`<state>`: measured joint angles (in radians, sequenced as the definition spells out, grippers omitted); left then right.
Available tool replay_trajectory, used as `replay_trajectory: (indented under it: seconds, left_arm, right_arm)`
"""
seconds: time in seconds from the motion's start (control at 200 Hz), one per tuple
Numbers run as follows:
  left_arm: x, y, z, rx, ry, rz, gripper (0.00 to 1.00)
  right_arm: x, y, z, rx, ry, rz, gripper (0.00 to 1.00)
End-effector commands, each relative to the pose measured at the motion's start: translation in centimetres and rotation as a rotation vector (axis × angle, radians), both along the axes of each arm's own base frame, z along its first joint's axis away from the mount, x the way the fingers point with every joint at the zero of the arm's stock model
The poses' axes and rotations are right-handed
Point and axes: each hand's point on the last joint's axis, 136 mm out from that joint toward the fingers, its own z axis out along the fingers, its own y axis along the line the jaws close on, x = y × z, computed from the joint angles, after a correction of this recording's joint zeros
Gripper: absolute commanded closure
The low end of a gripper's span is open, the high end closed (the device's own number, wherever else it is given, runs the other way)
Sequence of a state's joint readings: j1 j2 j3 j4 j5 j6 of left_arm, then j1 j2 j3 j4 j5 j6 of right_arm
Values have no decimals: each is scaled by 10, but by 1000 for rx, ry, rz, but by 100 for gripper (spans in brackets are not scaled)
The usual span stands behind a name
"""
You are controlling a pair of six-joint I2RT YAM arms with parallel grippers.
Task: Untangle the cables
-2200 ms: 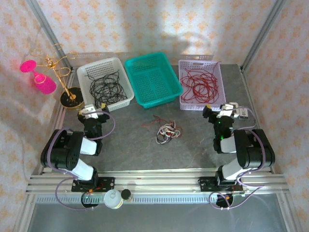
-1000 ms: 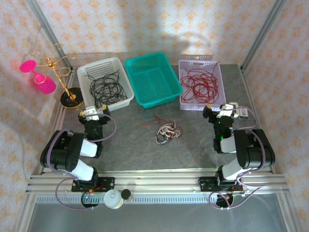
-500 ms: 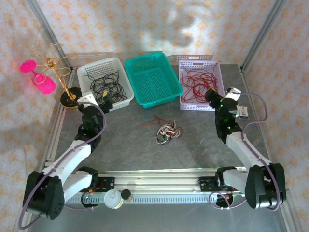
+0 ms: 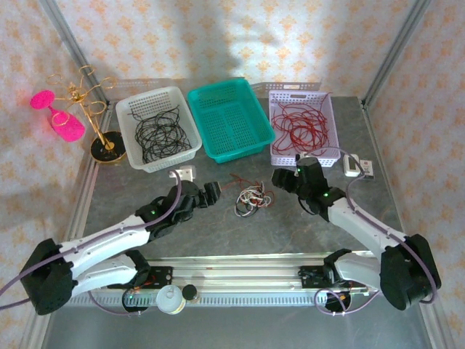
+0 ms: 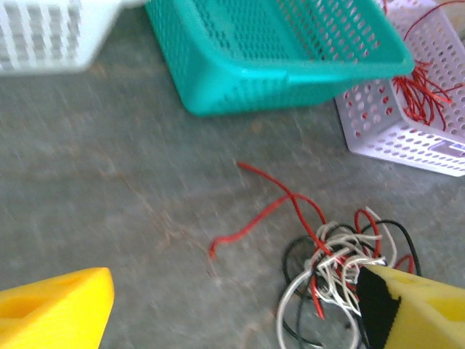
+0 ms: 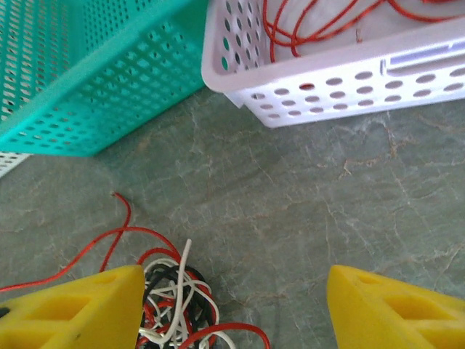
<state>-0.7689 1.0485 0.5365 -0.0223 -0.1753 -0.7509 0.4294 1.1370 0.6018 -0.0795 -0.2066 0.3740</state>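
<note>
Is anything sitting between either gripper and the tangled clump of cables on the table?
Nothing visible does. Only bare table lies between the left gripper and the cable clump, and between the right gripper and that clump. Both grippers flank it with jaws open.

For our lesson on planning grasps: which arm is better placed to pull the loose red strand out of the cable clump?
Left, probably. The red strand lies midway before the open left gripper, on its side of the clump; from the right gripper it trails off past one finger.
</note>
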Motion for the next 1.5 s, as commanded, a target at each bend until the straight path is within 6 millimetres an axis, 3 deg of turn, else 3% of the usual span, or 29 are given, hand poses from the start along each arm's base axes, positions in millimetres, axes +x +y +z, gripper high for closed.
replay_trajectory:
  seconds: [0.0, 0.055, 0.12, 0.25, 0.295, 0.571, 0.701, 0.901, 1.071, 1.326, 1.497]
  left_arm:
    - [-4, -19, -18, -184, 132, 81, 11]
    - [-2, -27, -25, -220, 155, 94, 11]
    - [3, -34, -31, -271, 166, 120, 12]
    - [23, -46, -30, -343, 129, 165, 17]
    - [30, -48, -32, -342, 127, 184, 19]
    - [52, -30, -55, -361, 112, 348, 34]
    - [59, -33, -64, -363, 124, 361, 49]
    - [69, -25, -64, -359, 49, 405, 53]
    - [75, -24, -63, -355, 16, 413, 75]
    - [74, -17, -65, -328, -4, 426, 100]
    - [65, -19, -56, -270, -13, 379, 100]
  right_arm:
    - [0, 6, -2, 11, 18, 19, 33]
    - [1, 8, -2, 19, 16, 30, 33]
    - [1, 13, -2, 27, 15, 52, 41]
    - [1, 18, 1, 26, 4, 94, 44]
    - [1, 18, -7, 12, 28, 101, 46]
    - [-3, 21, -7, 12, 24, 133, 53]
    - [-4, 22, -5, 18, 19, 142, 55]
    - [-7, 24, -9, 24, 27, 159, 59]
    - [-10, 27, 1, 43, -4, 178, 62]
    - [-7, 30, 9, 61, -29, 184, 63]
    - [-11, 43, 20, 75, -67, 256, 62]
